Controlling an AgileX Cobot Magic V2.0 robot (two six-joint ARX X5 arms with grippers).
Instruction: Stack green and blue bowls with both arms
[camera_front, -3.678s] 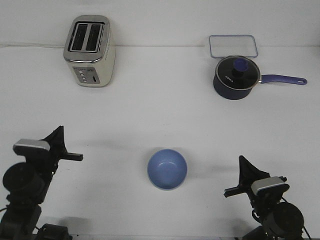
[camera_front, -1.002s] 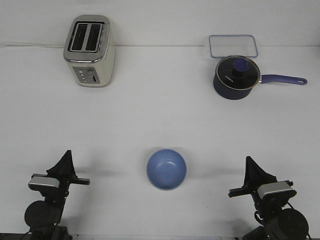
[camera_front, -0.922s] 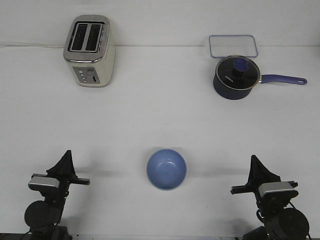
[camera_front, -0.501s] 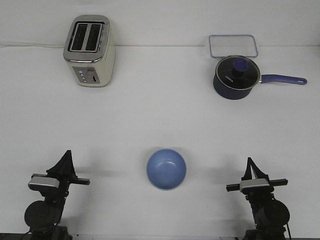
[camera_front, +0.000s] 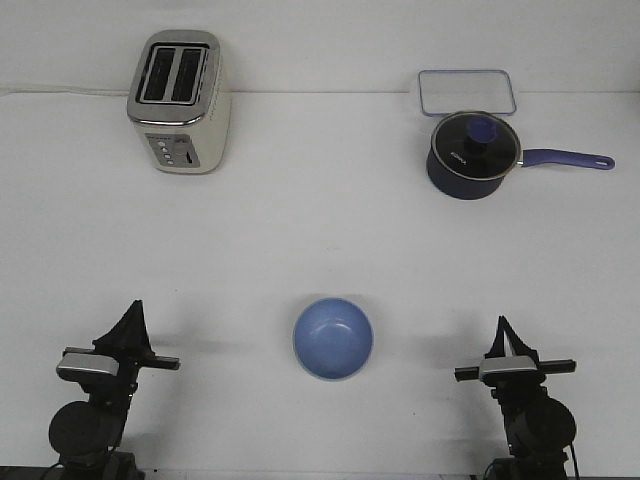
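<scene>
One view only, from above and behind the arms, facing forward and down over the table (camera_front: 300, 220). Set high and fairly far back, so the whole tabletop fits. Far edge near the top, with toaster (camera_front: 180, 100), tray (camera_front: 467, 92) and saucepan (camera_front: 474, 155) along it. Blue bowl (camera_front: 333, 338) low and centred. Left gripper (camera_front: 131, 330) and right gripper (camera_front: 504, 338) rising from the bottom corners, nearest the lens. No second view to overlap with.

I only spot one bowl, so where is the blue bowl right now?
In the front view the blue bowl sits upright on the table's near centre, between the left end effector and right end effector, touching neither.
</scene>
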